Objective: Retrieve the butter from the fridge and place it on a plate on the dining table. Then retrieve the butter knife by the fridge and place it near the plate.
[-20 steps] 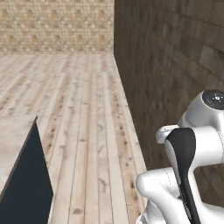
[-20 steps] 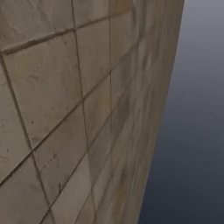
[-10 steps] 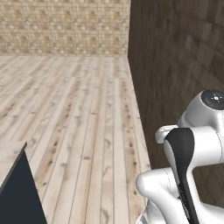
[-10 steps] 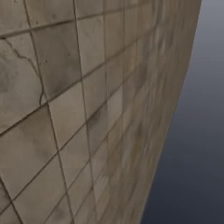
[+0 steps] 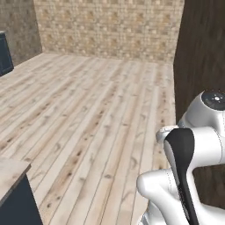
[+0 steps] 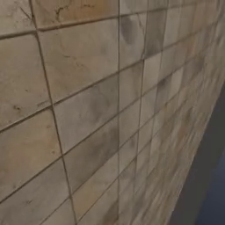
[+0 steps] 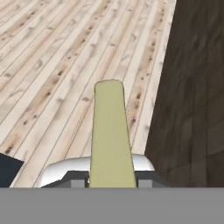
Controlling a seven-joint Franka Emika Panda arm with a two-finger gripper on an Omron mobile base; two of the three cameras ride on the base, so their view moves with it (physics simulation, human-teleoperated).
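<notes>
Hand view showed the butter (image 7: pixel 111 135) as a pale yellow stick running straight out from the gripper (image 7: pixel 111 180), its near end pinched between the two dark finger tips (image 7: pixel 77 178); the jaws stood narrowly apart, closed on that stick and on nothing else. Below and beyond it lay the pale plank floor (image 7: pixel 57 70), with a dark tiled wall (image 7: pixel 192 100) rising along the right of that view. In the left base view the white arm (image 5: pixel 193 171) sat folded low at the lower right, the same floor (image 5: pixel 88 114) stretched to a brick-patterned far wall (image 5: pixel 110 26), and a corner of a stone-topped counter (image 5: pixel 9 173) on a dark body showed at the lower left. Compared with a second before, the whole left base view had swung: the far wall came round wider and the dark wall slid to the right, so the base had been turning while the arm held its pose. I judge the butter was in transit, carried from the fridge toward the dining table, with the plate yet to be reached.
</notes>
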